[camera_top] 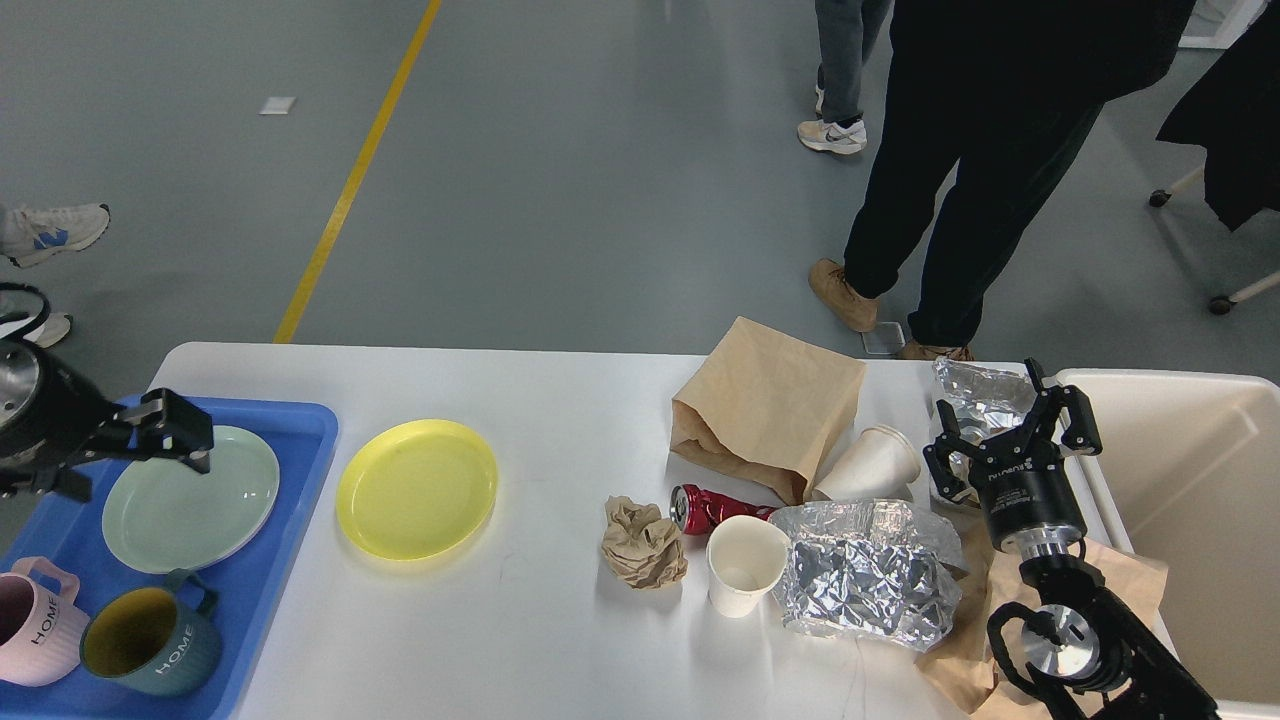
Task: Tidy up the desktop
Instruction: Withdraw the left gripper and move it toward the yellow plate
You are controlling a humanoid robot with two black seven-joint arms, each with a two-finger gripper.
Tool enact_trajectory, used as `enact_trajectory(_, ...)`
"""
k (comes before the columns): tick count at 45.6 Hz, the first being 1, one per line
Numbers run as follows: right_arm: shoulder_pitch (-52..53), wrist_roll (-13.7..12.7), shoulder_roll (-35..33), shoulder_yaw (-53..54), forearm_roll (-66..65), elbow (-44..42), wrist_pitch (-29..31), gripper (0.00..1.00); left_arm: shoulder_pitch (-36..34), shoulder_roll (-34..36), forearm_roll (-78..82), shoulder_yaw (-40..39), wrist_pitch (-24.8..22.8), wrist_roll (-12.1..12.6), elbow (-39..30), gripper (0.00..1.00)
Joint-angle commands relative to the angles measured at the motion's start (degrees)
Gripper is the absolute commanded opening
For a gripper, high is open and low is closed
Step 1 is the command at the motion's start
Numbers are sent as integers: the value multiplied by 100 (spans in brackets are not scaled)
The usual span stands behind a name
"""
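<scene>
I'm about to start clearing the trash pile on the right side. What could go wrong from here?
1. The right gripper hangs open beside the tipped paper cup and crumpled foil; a grab there may drag neighbours along.
2. The red can lies on its side against the upright paper cup and could roll or knock it over.
3. The left gripper hovers above the green plate; lowering could strike it.
</scene>
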Motion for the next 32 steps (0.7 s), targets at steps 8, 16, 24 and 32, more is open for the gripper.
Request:
enact_trajectory(8,0,0,0,0,0,-2,0,100,-1811,-1722,-1666,-455,-1075,-17,-479,95)
enact_trajectory(16,0,0,0,0,0,-11,0,100,-2068,-2472,-2186,-949,-1040,1,-708,94)
enact_trajectory(24,0,0,0,0,0,-11,0,100,-2024,-2569,-2547,-905,-1031,-8,-708,94)
enact_trajectory(32,0,0,0,0,0,-2,0,100,-1857,-2490,-2494,-659,-1004,-52,-655,96)
